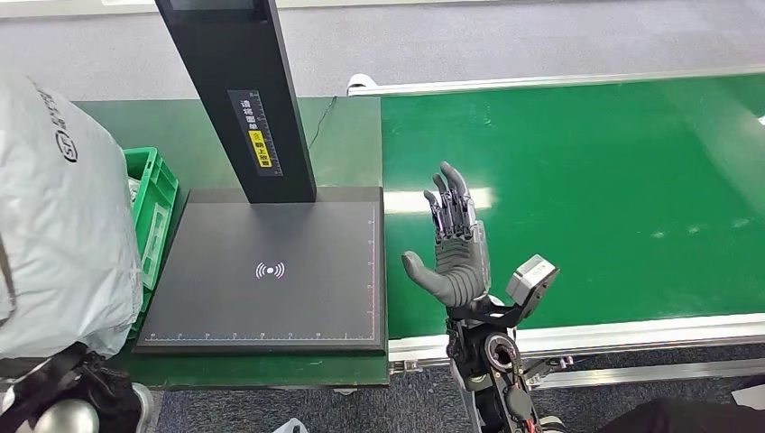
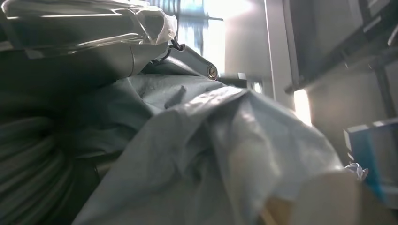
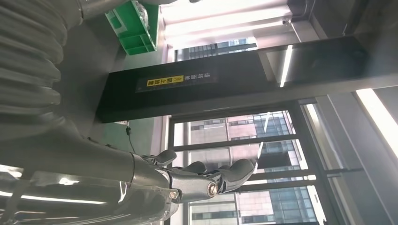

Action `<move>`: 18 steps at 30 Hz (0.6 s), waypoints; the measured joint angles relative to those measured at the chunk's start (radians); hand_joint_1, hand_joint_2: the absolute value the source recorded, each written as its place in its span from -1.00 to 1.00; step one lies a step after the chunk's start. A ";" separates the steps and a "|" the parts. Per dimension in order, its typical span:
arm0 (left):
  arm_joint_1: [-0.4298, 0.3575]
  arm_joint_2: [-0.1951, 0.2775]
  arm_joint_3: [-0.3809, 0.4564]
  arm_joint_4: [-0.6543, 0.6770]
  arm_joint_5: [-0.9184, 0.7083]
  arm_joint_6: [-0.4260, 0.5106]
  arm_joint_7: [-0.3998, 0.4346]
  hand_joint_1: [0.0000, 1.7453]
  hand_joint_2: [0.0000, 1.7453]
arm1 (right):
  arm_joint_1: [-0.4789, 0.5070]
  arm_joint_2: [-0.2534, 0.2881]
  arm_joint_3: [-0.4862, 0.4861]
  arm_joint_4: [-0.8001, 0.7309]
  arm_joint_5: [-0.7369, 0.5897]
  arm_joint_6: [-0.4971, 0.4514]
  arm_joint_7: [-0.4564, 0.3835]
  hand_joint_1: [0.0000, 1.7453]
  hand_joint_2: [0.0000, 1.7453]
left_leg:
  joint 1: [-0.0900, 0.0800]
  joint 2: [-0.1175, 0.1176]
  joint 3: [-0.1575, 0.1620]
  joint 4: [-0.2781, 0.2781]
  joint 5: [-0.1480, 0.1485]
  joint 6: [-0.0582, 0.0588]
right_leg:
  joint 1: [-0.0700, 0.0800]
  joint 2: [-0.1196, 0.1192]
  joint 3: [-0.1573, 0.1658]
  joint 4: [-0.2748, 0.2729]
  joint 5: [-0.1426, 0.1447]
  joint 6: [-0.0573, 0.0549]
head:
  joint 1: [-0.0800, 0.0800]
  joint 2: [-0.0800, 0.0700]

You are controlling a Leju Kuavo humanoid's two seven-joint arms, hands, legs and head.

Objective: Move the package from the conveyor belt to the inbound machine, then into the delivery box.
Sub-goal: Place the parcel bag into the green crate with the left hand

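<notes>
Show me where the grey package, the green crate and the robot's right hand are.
grey package [image 1: 54,225]: head view, middle of its wrinkled side.
green crate [image 1: 155,206]: head view, its right wall.
right hand [image 1: 456,253]: head view, palm, fingers spread.

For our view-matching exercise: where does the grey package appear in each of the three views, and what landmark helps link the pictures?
Head view: the grey package fills the left edge, raised beside the green crate.
Left wrist view: crumpled grey plastic across the middle, close to the camera.
Right wrist view: not in it.
Shared landmark: the black scanner post with its yellow label, also seen from the right wrist.
</notes>
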 joint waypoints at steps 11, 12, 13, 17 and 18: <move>-0.208 0.062 0.348 0.149 0.135 -0.249 0.084 1.00 1.00 | -0.001 0.004 -0.038 0.000 0.010 0.037 -0.009 -1.00 1.00 | 0.000 -0.001 0.000 0.000 0.002 -0.002 | 0.001 -0.001 0.000 0.000 0.000 0.000 | 0.000 0.000; -0.252 0.085 0.361 0.218 0.121 -0.255 0.114 1.00 1.00 | -0.001 0.005 -0.038 0.000 0.010 0.041 -0.009 -1.00 1.00 | 0.000 -0.002 0.000 0.000 0.002 -0.003 | 0.001 -0.001 0.000 0.000 0.000 -0.001 | 0.000 0.000; -0.301 0.110 0.371 0.294 0.109 -0.264 0.134 1.00 1.00 | -0.001 0.006 -0.039 0.000 0.010 0.044 -0.009 -1.00 1.00 | 0.000 -0.002 0.000 0.000 0.003 -0.003 | 0.001 -0.002 0.000 0.001 0.001 -0.002 | 0.000 0.000; -0.492 0.216 0.406 0.635 0.048 -0.277 0.139 1.00 1.00 | -0.001 0.011 -0.040 0.001 0.009 0.057 -0.009 -1.00 1.00 | 0.000 0.003 0.000 0.000 0.005 -0.005 | 0.001 0.002 -0.002 0.002 0.004 -0.006 | 0.000 0.000; -0.527 0.234 0.413 0.703 0.027 -0.265 0.136 1.00 1.00 | 0.000 0.011 -0.041 0.001 0.009 0.057 -0.009 -1.00 1.00 | 0.000 0.004 0.000 0.000 0.005 -0.005 | 0.001 0.003 -0.002 0.002 0.005 -0.006 | 0.000 0.000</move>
